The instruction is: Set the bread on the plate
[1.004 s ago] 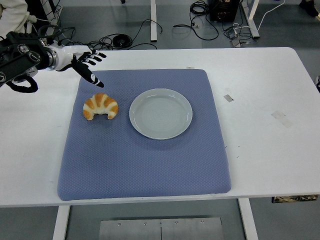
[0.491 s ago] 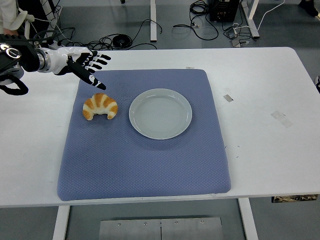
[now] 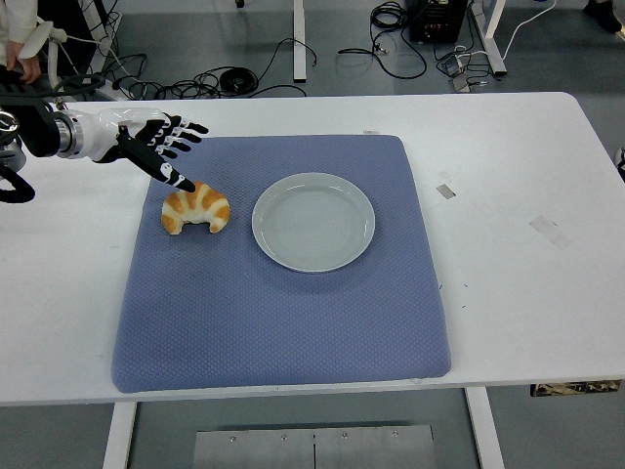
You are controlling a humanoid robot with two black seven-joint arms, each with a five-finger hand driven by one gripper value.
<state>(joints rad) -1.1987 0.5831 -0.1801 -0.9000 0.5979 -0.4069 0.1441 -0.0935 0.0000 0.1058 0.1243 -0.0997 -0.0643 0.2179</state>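
Left hand [image 3: 161,147] above the far left part of the blue mat [image 3: 283,322], fingers spread and holding nothing, thumb tip pointing down towards the croissant [image 3: 196,209]. The croissant lies on the mat just left of the plate [image 3: 313,222], near it but not touching, with its curved back towards the hand and its two ends towards the near edge of the table [image 3: 518,293]. The plate is empty. The right hand is out of view. A person's hand [image 3: 21,70] shows at the top left corner, well apart from the work area.

Judged stage: approach to the grasp; the bread is not yet held. Risks from here: the hand sits off to the far left of the croissant, so a descent from this side may push the bread towards the near edge instead of enclosing it. The soft, flaky crust may be crushed if the fingers close hard, or may slip out if they close only on one tapered end. During transfer, a low carry could catch the plate rim and slide the plate across the mat.
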